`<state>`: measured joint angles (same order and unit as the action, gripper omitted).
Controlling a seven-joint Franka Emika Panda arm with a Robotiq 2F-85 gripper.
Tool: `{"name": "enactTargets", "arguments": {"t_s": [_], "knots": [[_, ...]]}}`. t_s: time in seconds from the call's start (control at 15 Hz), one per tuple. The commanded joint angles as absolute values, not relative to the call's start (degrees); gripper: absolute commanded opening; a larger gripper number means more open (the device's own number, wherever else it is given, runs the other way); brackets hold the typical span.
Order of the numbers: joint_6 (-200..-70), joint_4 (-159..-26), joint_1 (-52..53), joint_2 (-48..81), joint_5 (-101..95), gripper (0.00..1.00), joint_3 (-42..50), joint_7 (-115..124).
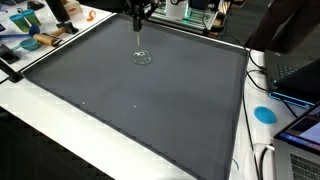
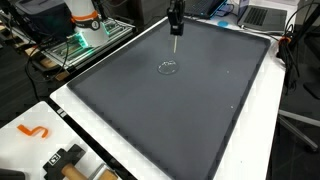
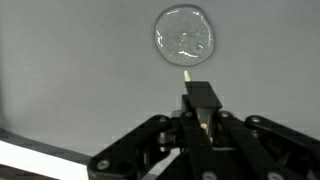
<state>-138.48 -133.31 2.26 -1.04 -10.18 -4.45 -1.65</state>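
Note:
A small, clear, shiny puddle-like patch point(image 1: 142, 57) point(image 2: 168, 67) point(image 3: 185, 35) lies on the dark grey mat point(image 1: 150, 110) point(image 2: 190, 110), toward its far side. My gripper point(image 1: 139, 18) point(image 2: 176, 20) point(image 3: 200, 108) hangs above it, shut on a thin pale stick-like tool point(image 3: 197, 95). The tool's pale tip point(image 3: 187, 72) points down at the patch. In the wrist view the tip sits just short of the patch's near edge. It does not touch the mat.
The mat lies on a white table point(image 1: 40, 120) point(image 2: 260, 140). In an exterior view, blue clutter point(image 1: 30, 42) is at the back corner, and laptops point(image 1: 300, 75) and a blue disc point(image 1: 265, 114) are beside the mat. An orange hook point(image 2: 35, 130), a wire rack point(image 2: 85, 40) and a laptop point(image 2: 262, 14) ring the mat.

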Motion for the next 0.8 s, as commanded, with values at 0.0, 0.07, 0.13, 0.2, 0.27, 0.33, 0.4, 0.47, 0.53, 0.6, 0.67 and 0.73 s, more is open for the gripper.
{"name": "enactTargets", "arguments": {"t_s": [0.0,0.07,0.13,0.2,0.27,0.33,0.4,0.47,0.53,0.6,0.67,0.73], "knots": [[-133.68,-130.98,3.59,-1.09,-16.26,0.03,-5.26,3.43],[-132.57,-130.23,3.97,-0.76,-17.6,0.03,-5.65,4.7],[-131.58,-129.6,4.37,-0.5,-19.3,0.03,-6.04,6.34],[-130.5,-128.89,4.81,-0.18,-21.07,0.03,-6.47,8.13],[-129.44,-128.31,5.23,0.14,-22.87,0.03,-6.88,10.0],[-131.98,-129.72,4.62,-0.82,-19.4,0.13,-6.07,6.24],[-131.22,-129.22,5.02,-0.61,-20.55,0.13,-6.41,7.64],[-130.85,-128.92,5.27,-0.41,-21.02,0.13,-6.59,8.28],[-130.78,-128.8,5.38,-0.28,-21.18,0.13,-6.63,8.56],[-130.76,-128.8,5.38,-0.23,-21.24,0.13,-6.62,8.6],[-130.74,-128.8,5.38,-0.23,-21.26,0.13,-6.6,8.61],[-130.74,-128.8,5.38,-0.23,-21.28,0.03,-6.6,8.61]]}}
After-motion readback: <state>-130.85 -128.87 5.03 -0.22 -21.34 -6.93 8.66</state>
